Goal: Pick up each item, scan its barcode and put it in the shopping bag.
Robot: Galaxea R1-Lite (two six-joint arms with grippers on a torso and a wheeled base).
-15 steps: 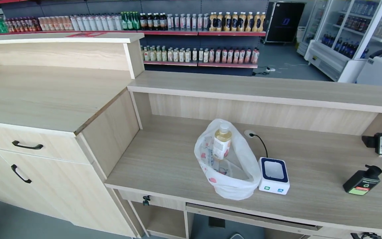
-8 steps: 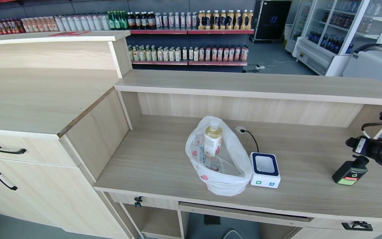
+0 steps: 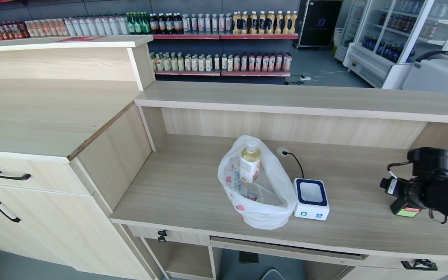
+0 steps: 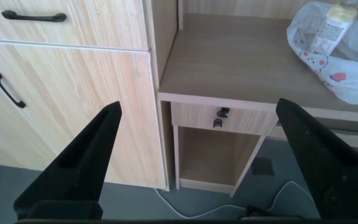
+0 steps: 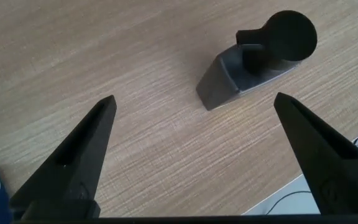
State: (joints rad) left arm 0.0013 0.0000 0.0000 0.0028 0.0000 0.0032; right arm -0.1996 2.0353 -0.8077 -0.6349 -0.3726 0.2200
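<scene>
A white shopping bag [image 3: 261, 196] with red spots stands mid-counter, with a bottle of yellow drink [image 3: 250, 163] upright inside it. Right beside the bag sits the white, blue-rimmed scanner [image 3: 311, 198]. A black pump bottle [image 3: 405, 210] with a green and red label stands near the counter's right end, mostly hidden by my right arm [image 3: 430, 188]. My right gripper [image 5: 194, 102] hangs open above the pump bottle [image 5: 260, 62], not touching it. My left gripper [image 4: 199, 107] is open and holds nothing, high in front of the counter's left end, with the bag [image 4: 347, 68] off to its side.
A black cable [image 3: 298, 163] runs from the scanner to a hole in the counter. A raised ledge [image 3: 286, 97] runs along the back and a taller cabinet [image 3: 53, 112] stands at the left. Under the counter is a keyed drawer [image 4: 219, 118]. Shelves of drinks stand behind.
The camera shifted early on. My right arm has come down and leftward, and now sits over the pump bottle, covering most of it. The bag, its bottle and the scanner have not moved.
</scene>
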